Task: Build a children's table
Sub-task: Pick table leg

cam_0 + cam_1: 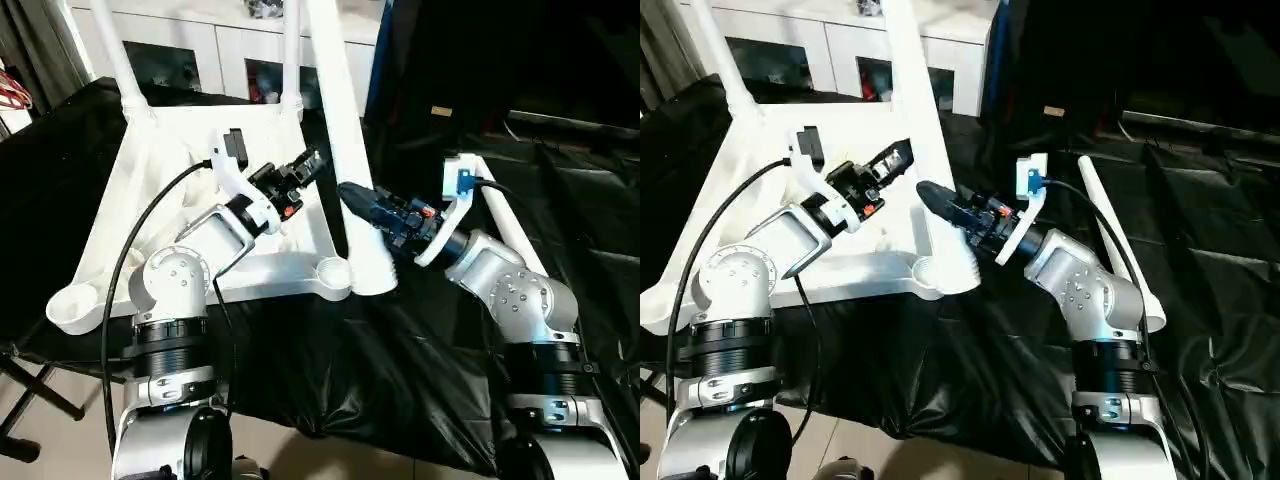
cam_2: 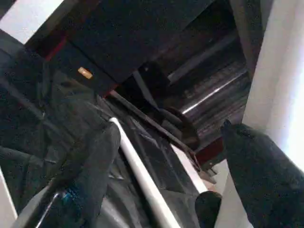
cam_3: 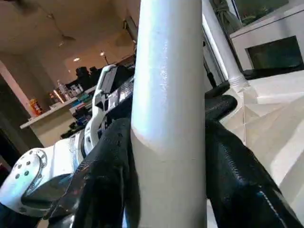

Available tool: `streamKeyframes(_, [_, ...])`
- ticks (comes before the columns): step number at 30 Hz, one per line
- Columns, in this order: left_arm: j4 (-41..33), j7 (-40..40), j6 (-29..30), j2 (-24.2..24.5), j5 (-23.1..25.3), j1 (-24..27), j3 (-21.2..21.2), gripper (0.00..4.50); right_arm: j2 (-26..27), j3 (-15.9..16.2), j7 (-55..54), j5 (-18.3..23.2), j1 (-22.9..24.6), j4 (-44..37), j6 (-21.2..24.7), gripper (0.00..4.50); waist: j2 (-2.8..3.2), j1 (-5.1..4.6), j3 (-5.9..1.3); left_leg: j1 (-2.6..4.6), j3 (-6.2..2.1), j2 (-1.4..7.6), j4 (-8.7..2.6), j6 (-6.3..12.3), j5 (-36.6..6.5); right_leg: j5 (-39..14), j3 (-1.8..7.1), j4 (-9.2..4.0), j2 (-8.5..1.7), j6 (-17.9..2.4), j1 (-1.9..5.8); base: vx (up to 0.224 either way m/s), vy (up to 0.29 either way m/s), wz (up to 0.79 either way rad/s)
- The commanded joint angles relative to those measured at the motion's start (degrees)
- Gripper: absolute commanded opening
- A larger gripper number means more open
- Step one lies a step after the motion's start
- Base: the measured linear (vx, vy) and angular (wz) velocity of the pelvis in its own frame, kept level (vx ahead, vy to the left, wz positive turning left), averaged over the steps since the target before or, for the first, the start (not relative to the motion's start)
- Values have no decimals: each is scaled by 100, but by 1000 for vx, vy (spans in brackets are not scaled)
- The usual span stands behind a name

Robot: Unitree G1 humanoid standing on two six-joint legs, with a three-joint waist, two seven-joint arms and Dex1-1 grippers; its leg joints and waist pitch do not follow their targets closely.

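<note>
Large white plastic rectangular table top (image 1: 160, 190) lies underside up on the black cloth (image 1: 330, 370), left of the right gripper and beneath the left one. Two white tapered tube legs already stand in its far corner sockets (image 1: 135, 105). A third long white tapered tube leg (image 1: 345, 150) stands tilted, its foot just beside the near-right round corner socket (image 1: 334, 272), apparently not seated, though the foot hides the rim.

Right gripper (image 1: 365, 208): black fingers clamped on that leg, one each side. Left gripper (image 1: 310, 165): fingers spread apart, holding nothing, just beside the same leg.

Risk: grip sits low on a long leg, so the top could swing and lever the foot off the socket mouth, or slip through the fingers. A skewed push could shift the table top.

Sockets: near-right and near-left (image 1: 72, 305) both appear empty. A fourth white leg (image 1: 1110, 240) lies on the cloth beyond the right gripper.
</note>
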Motion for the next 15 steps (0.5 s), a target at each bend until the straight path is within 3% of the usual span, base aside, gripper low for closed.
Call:
streamKeyframes(1, [-392,-95,115,-137,-443,-107,-48,387,45,280,-178,-194,44,-51,44,182,-12,11,-444,47,-35,107,-378,-29,-862,-1336,265,-500,-457,-682,316,0,0,0])
streamKeyframes(2, [-434,-116,167,-124,-516,-77,-38,387,69,247,-258,-211,23,-31,-12,182,-4,9,-447,49,-35,111,-377,-37,-869,-1294,265,-492,-453,-713,312,0,0,0])
streamKeyframes(3, [-449,-133,220,-99,-545,-41,-45,416,99,178,-355,-200,-27,15,-43,182,-8,1,-441,48,-32,105,-380,-34,-902,-1310,264,-502,-448,-715,312,0,0,0])
streamKeyframes(8, [-546,-214,238,-20,-573,102,-57,439,153,-72,-656,-127,-221,124,-144,182,27,-13,-436,67,-37,108,-395,-123,-988,-1440,264,-512,-446,-695,301,0,0,0])
streamKeyframes(11, [-650,-330,244,-44,-812,134,71,450,166,-167,-825,-125,-311,155,-199,181,16,-15,-433,61,-34,106,-401,-135,-1004,-1295,268,-501,-437,-753,308,0,0,0])
streamKeyframes(15, [-803,-536,267,24,-983,200,18,450,57,61,-755,-231,-290,35,-173,180,13,-22,-433,59,-30,104,-399,-132,-992,-1237,271,-501,-428,-699,315,0,0,0])
